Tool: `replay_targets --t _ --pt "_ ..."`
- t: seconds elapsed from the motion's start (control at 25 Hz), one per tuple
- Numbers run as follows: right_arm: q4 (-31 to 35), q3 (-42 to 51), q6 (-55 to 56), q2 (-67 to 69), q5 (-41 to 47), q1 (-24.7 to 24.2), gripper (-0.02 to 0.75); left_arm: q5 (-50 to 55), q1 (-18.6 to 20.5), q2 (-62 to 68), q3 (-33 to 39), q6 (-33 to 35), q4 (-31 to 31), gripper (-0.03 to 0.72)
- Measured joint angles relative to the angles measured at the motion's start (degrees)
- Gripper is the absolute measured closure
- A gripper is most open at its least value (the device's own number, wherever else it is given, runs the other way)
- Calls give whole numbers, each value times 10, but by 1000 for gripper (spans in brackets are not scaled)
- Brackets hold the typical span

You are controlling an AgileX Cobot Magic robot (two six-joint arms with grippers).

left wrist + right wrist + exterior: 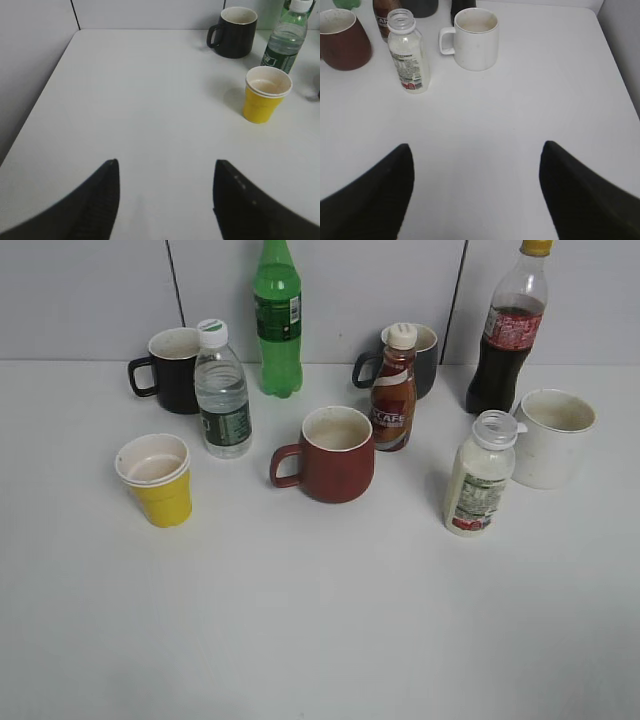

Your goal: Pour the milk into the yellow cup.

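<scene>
Milk (479,487) upright, yellow cup (156,480) well apart

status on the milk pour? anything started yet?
Barely started. Done: nothing that shows; the milk bottle stands upright on the table beside the white mug, and the yellow cup across the table looks dry inside. In hand: nothing; the left gripper and right gripper both have jaws spread over bare table. Left: grasp the bottle, carry it to the cup, tip and pour.

Even, bright, diffuse light washes the white table (320,620), shadows under the cups stay soft, and both wrist views blur the dark near fingers (95,205).
</scene>
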Motion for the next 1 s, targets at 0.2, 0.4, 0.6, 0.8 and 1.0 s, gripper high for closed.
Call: replay_targets --t 0.2,0.4,0.6,0.8,1.0 --pt "0 0 0 0 0 0 152 0 0 0 0 0 0 235" --pt "0 0 0 0 0 0 151 0 0 0 0 0 0 235" --pt "0 0 0 0 0 0 151 0 0 0 0 0 0 235" --pt "0 0 0 0 0 0 151 0 0 0 0 0 0 235" --pt "0 0 0 0 0 0 152 0 0 0 0 0 0 235"
